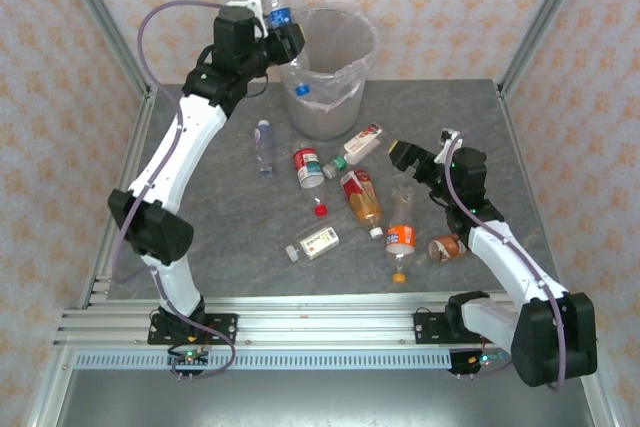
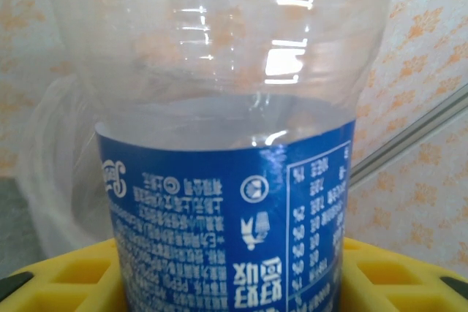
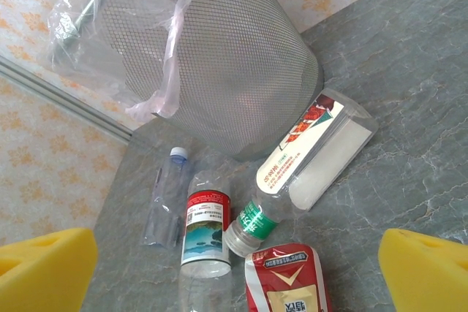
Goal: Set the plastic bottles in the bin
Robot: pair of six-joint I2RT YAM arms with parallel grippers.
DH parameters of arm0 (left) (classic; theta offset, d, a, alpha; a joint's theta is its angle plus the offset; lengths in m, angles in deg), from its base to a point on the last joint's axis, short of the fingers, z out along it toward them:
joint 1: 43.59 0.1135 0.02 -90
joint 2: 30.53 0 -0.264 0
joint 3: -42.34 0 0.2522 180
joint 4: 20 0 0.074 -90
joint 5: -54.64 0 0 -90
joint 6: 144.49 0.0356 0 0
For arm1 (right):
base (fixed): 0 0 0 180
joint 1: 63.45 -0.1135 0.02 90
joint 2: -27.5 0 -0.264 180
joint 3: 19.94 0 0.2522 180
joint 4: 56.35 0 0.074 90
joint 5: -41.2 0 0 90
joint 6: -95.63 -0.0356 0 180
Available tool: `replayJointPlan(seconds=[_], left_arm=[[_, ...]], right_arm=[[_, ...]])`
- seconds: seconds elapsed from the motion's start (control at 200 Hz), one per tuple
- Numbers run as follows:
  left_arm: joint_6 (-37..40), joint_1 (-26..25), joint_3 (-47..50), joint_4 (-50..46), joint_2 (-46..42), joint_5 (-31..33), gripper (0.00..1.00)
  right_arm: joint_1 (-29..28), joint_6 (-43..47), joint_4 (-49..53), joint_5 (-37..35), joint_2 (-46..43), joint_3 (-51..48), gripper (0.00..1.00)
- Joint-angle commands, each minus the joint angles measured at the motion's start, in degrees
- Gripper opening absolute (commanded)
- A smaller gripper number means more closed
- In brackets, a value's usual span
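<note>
Left gripper (image 1: 284,37) clamps a blue-labelled clear plastic bottle (image 1: 273,5) at the round translucent lined bin (image 1: 330,112). Right gripper (image 1: 410,159) gapes empty. Roughly seven table bottles (image 1: 362,197) remain.

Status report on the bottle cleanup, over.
Left claw shut on blue-labelled clear plastic bottle, raised beside rim of round translucent bin. Right claw open above loose bottles. Nothing blocking.

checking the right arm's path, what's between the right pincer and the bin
A white-label bottle lies on its side between the right pincer and the bin, seen in the top view.
</note>
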Motion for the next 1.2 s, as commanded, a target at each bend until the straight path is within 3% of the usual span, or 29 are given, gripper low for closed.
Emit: replayJointPlan(seconds=[0.0, 0.275, 0.515, 0.966, 1.196], left_arm=[[3.36, -0.74, -8.74, -2.15, 5.53, 0.76, 0.54], [8.08, -0.88, -28.76, -5.21, 19.66, 4.92, 0.54], [11.92, -0.99, -29.17, -1.34, 24.66, 11.87, 0.55], [10.21, -1.0, -30.76, -8.36, 29.22, 12.69, 0.56], [8.14, -0.95, -30.76, -11.36, 29.08, 13.21, 0.67]], right_arm=[[-0.32, 1.6, 1.57, -0.68, -1.05, -0.38, 0.99], [-0.32, 2.37, 2.98, -1.19, -1.14, -0.29, 0.99], [-0.32, 2.6, 3.97, -1.48, -1.55, -0.38, 0.99], [-0.32, 3.14, 6.18, -2.94, -1.98, -0.74, 0.99], [-0.32, 3.51, 6.69, -3.37, -1.84, -0.82, 0.99]])
